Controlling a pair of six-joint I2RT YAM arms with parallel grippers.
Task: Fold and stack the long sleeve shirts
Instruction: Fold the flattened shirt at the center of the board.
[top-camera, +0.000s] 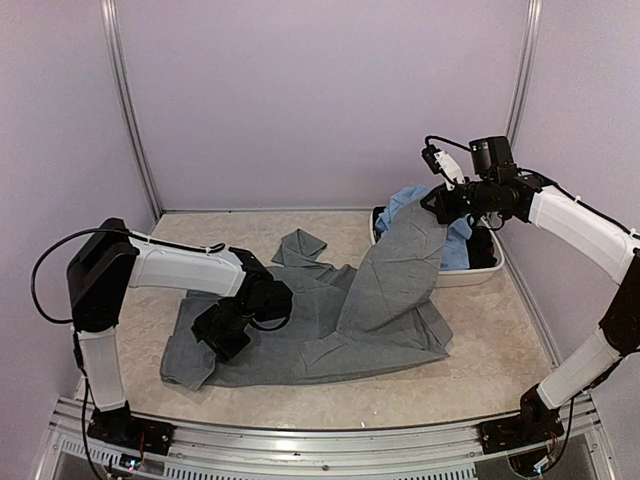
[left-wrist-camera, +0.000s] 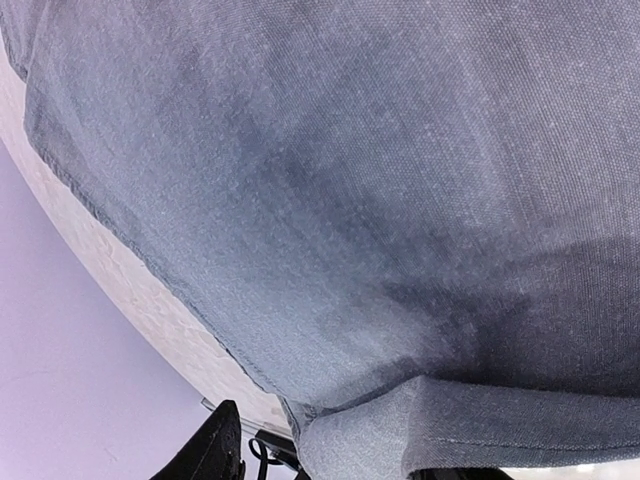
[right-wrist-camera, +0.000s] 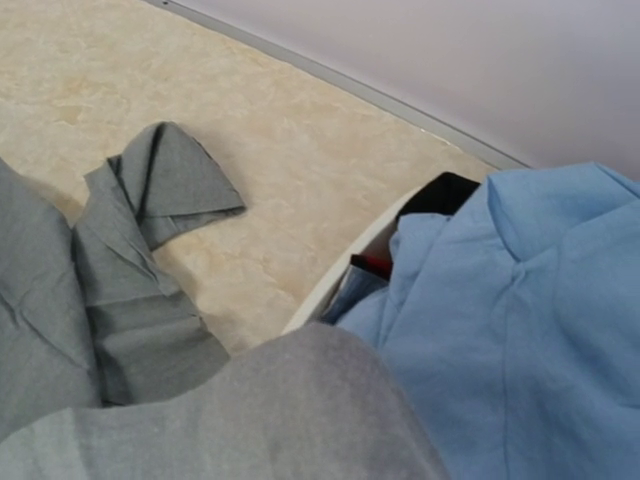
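Right arm (top-camera: 570, 225) raised, gripping shirt (top-camera: 390, 290); left arm (top-camera: 185, 268) low

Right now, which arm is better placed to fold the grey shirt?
Probably right: the right gripper holds the grey shirt lifted by the basin; the left gripper sits low on flat cloth.

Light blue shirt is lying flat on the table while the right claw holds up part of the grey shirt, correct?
No. The light blue shirt sits in the white basin, not on the table; the top external view shows it. The right claw does hold up part of the grey shirt.
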